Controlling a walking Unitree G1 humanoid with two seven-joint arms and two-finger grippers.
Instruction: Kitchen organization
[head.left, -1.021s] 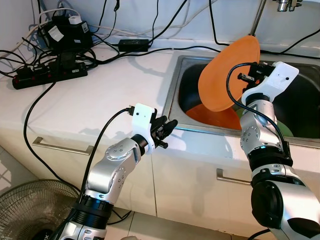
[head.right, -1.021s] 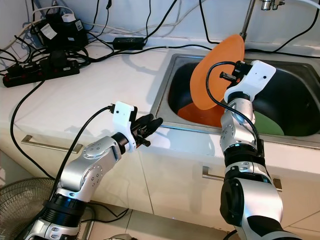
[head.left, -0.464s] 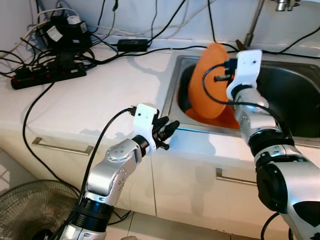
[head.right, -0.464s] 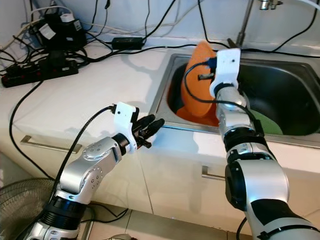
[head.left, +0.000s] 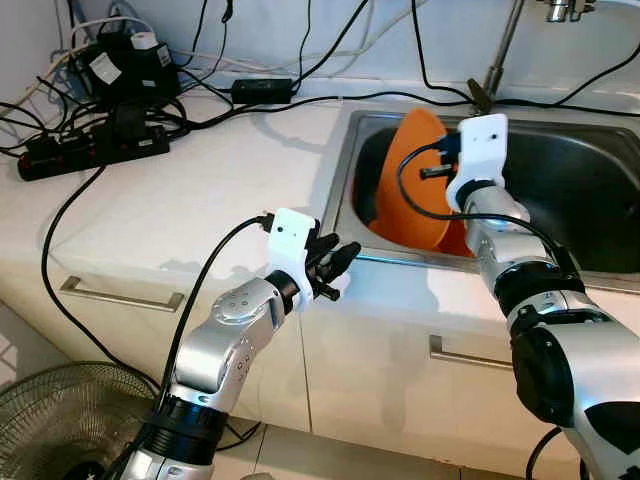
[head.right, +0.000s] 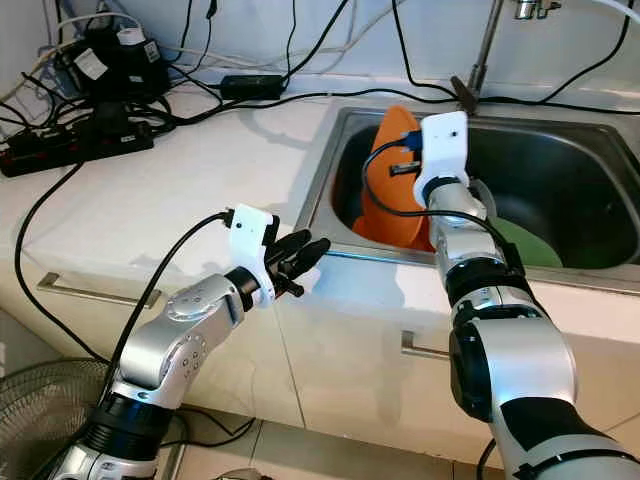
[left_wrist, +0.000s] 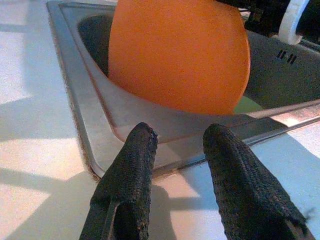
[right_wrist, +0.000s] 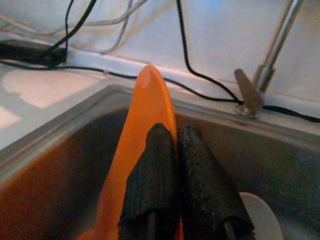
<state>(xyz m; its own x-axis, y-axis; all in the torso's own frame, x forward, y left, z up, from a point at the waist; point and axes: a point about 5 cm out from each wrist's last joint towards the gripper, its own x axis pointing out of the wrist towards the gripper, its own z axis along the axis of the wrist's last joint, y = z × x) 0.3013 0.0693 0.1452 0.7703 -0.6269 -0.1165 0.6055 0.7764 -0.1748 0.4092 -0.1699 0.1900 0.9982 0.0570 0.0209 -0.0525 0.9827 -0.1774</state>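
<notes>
An orange plate (head.left: 405, 175) stands on its edge in the left part of the steel sink (head.left: 344, 165). My right gripper (right_wrist: 176, 150) is shut on the plate's rim, the fingers (right_wrist: 152, 175) pinching it from the side; its white wrist (head.left: 480, 150) shows over the sink. My left gripper (head.left: 335, 265) hovers at the counter's front edge just left of the sink, open and holding nothing, with its fingers (left_wrist: 132, 165) pointing at the sink's corner and the orange plate (left_wrist: 177, 55). A green plate (head.right: 530, 245) lies flat on the sink's bottom.
A tap (head.left: 505, 45) rises behind the sink. Power strips and tangled black cables (head.left: 95, 150) cover the counter's back left. Drawer handles (head.left: 120, 295) run along the cabinet front, and a floor fan (head.left: 60, 420) stands below at the left.
My right gripper has carried the orange plate down and to the left into the sink, turning it more upright. The left arm has stayed in place.
</notes>
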